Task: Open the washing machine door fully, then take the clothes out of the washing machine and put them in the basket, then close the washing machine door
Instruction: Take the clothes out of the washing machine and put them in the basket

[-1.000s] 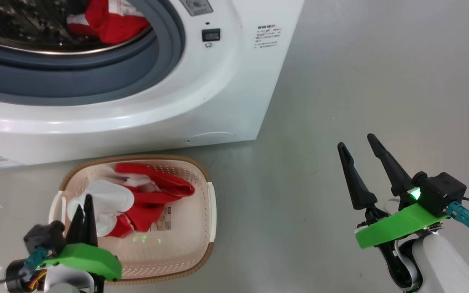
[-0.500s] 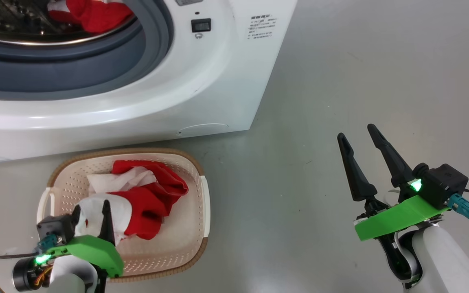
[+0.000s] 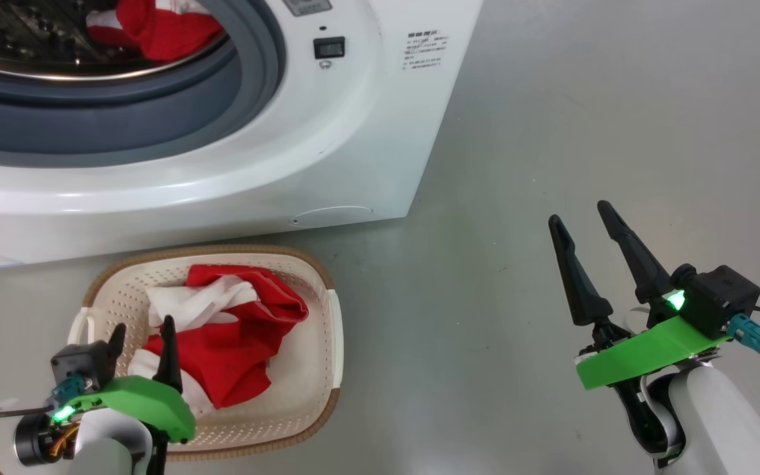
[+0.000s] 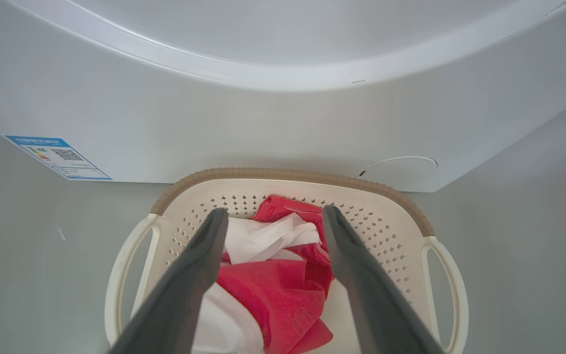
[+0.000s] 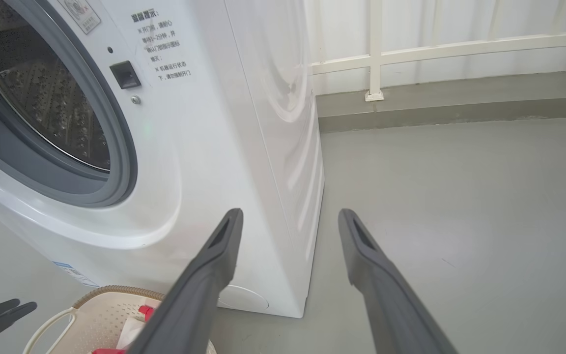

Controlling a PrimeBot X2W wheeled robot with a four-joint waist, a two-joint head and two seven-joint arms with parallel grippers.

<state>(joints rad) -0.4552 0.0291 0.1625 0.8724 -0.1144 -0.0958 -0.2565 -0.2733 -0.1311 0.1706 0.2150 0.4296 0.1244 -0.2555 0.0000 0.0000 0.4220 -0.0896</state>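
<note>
Head view: washing machine (image 3: 327,158) takes up 10 to 12 o'clock, its mouth uncovered and the grey seal showing. One red-and-white garment (image 3: 156,26) lies in the drum (image 5: 52,108) at 11 o'clock, at the lower right edge of the mouth.

Basket (image 3: 221,251) sits on the floor (image 3: 551,132) at 7 o'clock, just in front of the machine's base. Blue label (image 4: 59,157) is on the machine front at the basket's 10 o'clock in the left wrist view. Clothes (image 3: 235,356), a crumpled red and white pile, lie inside the basket, white on the left side and red in the middle and on the right side.

Left pincer (image 3: 143,324) is at 7 o'clock over the basket's near-left corner, fingers spread wide with nothing pinched. Cannot tell if the tips touch the fabric.

Right pincer (image 3: 578,212) is at 4 o'clock, well apart from the basket, above bare floor. Its fingers are spread and it is empty.
</note>
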